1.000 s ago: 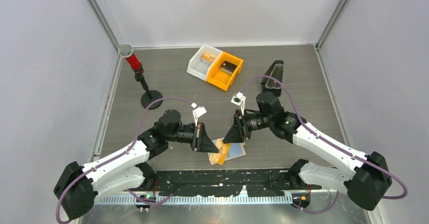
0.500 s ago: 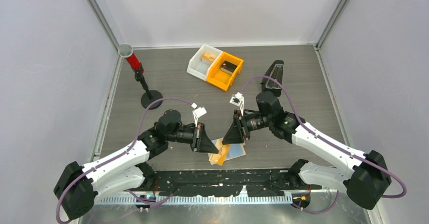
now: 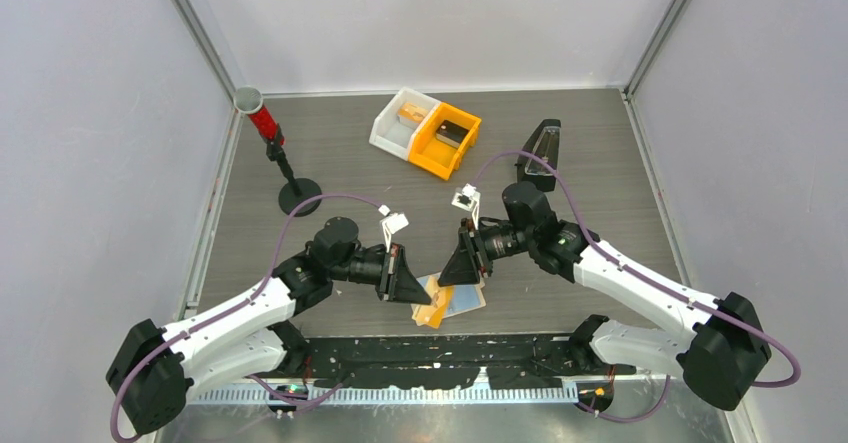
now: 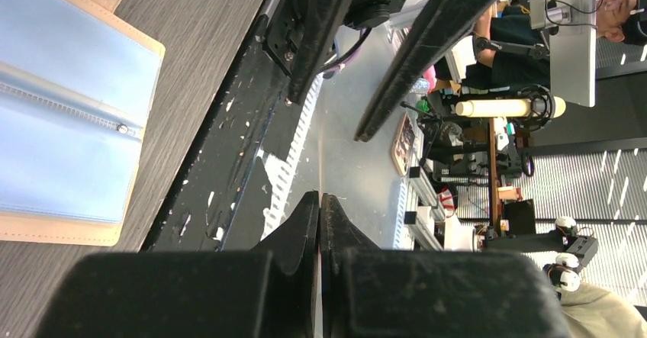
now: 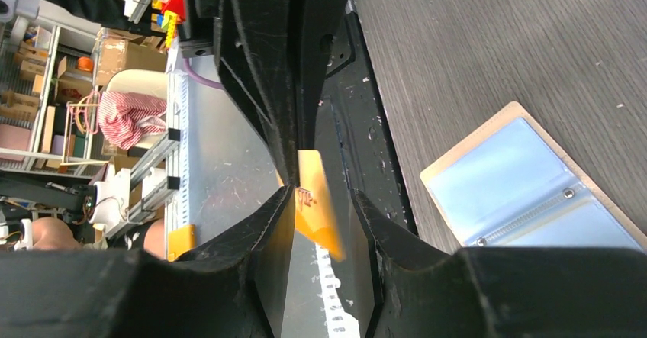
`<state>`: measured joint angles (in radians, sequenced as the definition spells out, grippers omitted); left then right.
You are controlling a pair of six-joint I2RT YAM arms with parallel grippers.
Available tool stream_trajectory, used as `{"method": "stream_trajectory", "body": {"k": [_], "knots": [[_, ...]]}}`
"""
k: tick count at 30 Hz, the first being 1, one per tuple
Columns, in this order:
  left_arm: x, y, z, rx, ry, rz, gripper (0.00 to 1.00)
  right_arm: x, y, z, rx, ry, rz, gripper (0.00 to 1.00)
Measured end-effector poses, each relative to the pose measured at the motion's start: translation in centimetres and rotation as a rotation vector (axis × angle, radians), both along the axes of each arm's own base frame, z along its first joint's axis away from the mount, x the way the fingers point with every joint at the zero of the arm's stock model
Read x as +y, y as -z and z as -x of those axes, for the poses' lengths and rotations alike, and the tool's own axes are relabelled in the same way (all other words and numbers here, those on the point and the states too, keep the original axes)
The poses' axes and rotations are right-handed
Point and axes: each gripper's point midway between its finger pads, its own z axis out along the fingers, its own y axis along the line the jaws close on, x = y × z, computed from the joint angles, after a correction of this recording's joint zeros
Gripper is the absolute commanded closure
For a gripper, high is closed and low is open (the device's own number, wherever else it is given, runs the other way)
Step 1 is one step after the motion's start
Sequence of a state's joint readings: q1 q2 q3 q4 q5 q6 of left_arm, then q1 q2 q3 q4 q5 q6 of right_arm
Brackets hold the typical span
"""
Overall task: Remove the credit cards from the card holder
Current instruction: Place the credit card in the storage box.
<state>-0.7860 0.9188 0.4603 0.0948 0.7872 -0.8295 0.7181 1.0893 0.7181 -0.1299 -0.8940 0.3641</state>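
Jaws on left gripper pinch orange card; right gripper half-open around it.

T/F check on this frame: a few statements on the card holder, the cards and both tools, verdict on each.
1. The card holder lies open on the table. True.
2. The left tool is wide open. False: it is shut, pinching the orange card.
3. The right tool has its jaws apart, one on either side of the orange card. True.
4. The card holder sits in a bin. False: it lies on the table near the arms; the orange bin stands at the far side.
5. The orange card is tucked in a sleeve of the card holder. False: it is out, held up clear of the card holder.
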Motion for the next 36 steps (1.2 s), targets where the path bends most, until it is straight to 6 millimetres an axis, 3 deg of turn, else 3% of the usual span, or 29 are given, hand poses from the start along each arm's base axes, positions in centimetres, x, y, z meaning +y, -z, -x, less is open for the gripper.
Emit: {"method": "stream_trajectory", "body": {"k": [6,12,17,22,25,28,31,33,36], "knots": [[-0.1,-0.4,-0.1,-0.007,0.001,0.008,1.00,-0.2,0.6,-0.2,-0.004,0.016,0.028,0.63],[-0.1,-0.5,-0.1,-0.009,0.001,0.009,1.00,-0.2,0.9,-0.2,0.004,0.010,0.033,0.73],[-0.1,-0.4,-0.1,-0.008,0.001,0.008,1.00,-0.1,0.5,0.2,0.007,-0.014,0.012,0.93],[0.0,-0.1,-0.2,-0.012,-0.005,-0.009,0.89,0.0,0.3,0.4,0.011,-0.028,-0.004,0.95],[0.2,-0.1,-0.7,-0.031,-0.034,-0.030,0.75,0.0,0.1,0.4,0.009,-0.021,-0.014,0.95],[0.6,-0.3,-1.3,-0.065,-0.079,-0.057,0.44,0.1,-0.5,0.2,-0.012,-0.010,-0.033,0.95],[1.1,-0.9,-2.3,-0.113,-0.141,-0.095,0.27,0.3,-0.8,-0.3,-0.023,0.015,-0.039,0.95],[1.7,-1.2,-3.0,-0.142,-0.191,-0.122,0.06,0.3,-0.7,-0.8,-0.024,0.039,-0.034,0.95],[2.9,-1.6,-4.0,-0.190,-0.269,-0.176,0.01,0.3,-0.5,-2.1,-0.015,0.095,-0.016,0.95]]}}
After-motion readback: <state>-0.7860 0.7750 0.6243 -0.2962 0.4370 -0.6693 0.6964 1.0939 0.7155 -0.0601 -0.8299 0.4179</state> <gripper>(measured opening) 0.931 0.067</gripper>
